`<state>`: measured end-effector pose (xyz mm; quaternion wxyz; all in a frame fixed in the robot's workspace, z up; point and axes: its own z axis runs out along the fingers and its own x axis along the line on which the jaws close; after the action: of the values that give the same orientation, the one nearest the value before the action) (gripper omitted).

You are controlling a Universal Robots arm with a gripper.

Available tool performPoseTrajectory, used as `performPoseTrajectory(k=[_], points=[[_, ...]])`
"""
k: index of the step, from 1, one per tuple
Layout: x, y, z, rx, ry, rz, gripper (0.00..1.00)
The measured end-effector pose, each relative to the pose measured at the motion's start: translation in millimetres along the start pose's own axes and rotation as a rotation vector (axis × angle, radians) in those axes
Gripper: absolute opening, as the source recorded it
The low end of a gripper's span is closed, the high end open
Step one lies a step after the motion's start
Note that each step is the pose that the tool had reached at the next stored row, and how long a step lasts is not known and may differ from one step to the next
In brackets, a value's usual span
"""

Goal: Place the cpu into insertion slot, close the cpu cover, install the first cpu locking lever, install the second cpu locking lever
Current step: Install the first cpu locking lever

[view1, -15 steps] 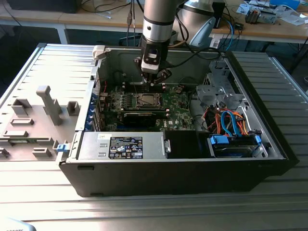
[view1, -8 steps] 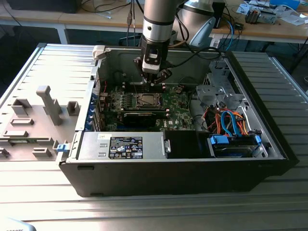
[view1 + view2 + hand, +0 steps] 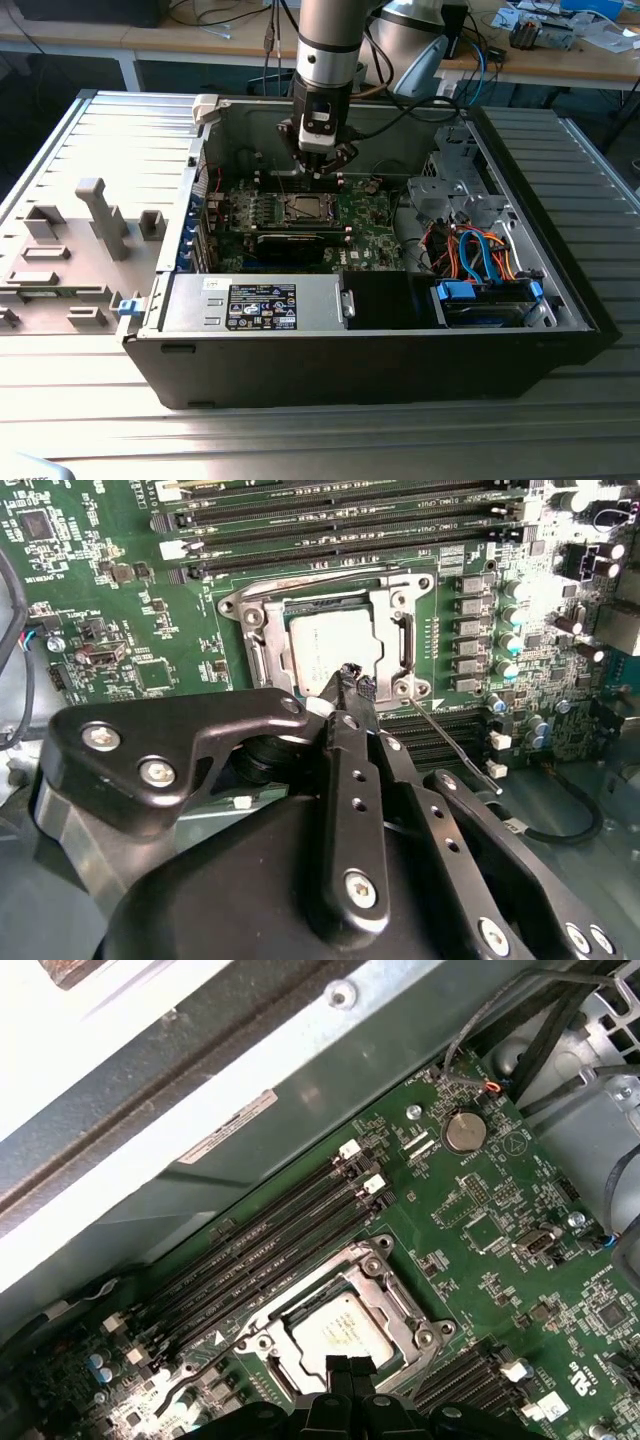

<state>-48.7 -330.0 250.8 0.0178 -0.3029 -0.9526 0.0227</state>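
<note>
Metal slats form the table (image 3: 90,400) on which we see an open black computer case (image 3: 400,370) lying on its side, with wooden benches (image 3: 130,40) and loose cables along the far side of the room. On the table towards the exterior view's left, we see grey plastic fixtures (image 3: 95,215). Inside the case, the green motherboard (image 3: 365,225) lies flat, and the arm reaches down over its far edge.

In both wrist views we find the cpu (image 3: 325,640) (image 3: 335,1330) seated in the insertion slot (image 3: 262,660) (image 3: 300,1355) at the middle of the motherboard, its pale metal top showing through the window of the cpu cover (image 3: 395,605) (image 3: 400,1300), which lies down flat around it. The gripper (image 3: 355,680) (image 3: 348,1365) has its fingertips pressed together with nothing between them, at the socket's edge. A thin wire lever (image 3: 455,750) slants away from one socket corner.

The fingers hide part of the socket rim, but we can tell that at least one lever is unlatched.
</note>
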Motion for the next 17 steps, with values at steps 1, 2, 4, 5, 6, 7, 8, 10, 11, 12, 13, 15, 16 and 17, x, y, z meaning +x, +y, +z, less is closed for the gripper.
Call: performPoseTrajectory(k=[1,2,4,5,6,7,8,10,11,12,13,15,16,17], points=[[0.0,0.0,0.0,0.0001,-0.0002,-0.004,0.11],[0.0,0.0,0.0,0.0001,-0.0004,-0.008,0.11],[0.0,0.0,0.0,0.0004,-0.0011,-0.020,0.11],[0.0,0.0,0.0,0.0005,-0.0013,-0.023,0.11],[0.0,0.0,0.0,0.0005,-0.0014,-0.026,0.11],[0.0,0.0,0.0,0.0006,-0.0016,-0.030,0.11],[0.0,0.0,0.0,0.0007,-0.0018,-0.033,0.11],[0.0,0.0,0.0,0.0008,-0.0021,-0.040,0.11],[0.0,0.0,0.0,0.0009,-0.0023,-0.043,0.11],[0.0,0.0,0.0,0.0010,-0.0025,-0.046,0.11],[0.0,0.0,0.0,0.0011,-0.0029,-0.054,0.11],[0.0,0.0,0.0,0.0012,-0.0034,-0.062,0.11],[0.0,0.0,0.0,0.0013,-0.0035,-0.065,0.11],[0.0,0.0,0.0,0.0014,-0.0037,-0.069,0.11]])
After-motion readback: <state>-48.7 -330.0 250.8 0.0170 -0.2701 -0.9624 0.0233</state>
